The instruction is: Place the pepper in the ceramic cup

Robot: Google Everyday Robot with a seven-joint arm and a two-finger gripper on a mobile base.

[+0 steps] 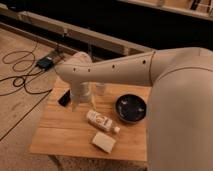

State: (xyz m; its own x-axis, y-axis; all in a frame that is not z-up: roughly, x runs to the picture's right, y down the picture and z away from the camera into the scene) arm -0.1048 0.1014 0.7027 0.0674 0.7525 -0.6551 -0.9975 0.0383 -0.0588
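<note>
We see a white robot arm [125, 70] reaching in from 3 o'clock over a wooden table [65, 135]. A black bowl [131, 107] sits at 3 o'clock and a white bottle [101, 121] lies mid-table. The ceramic cup [101, 89] stands at 12 o'clock. The gripper [76, 103] hangs at the cup's 8 o'clock. Its jaws stand part open. We cannot make out the pepper.

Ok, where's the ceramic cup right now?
In the camera view the ceramic cup stands near the table's far edge, under the arm, with the gripper hanging just image-left of it and the black bowl image-right.
</note>
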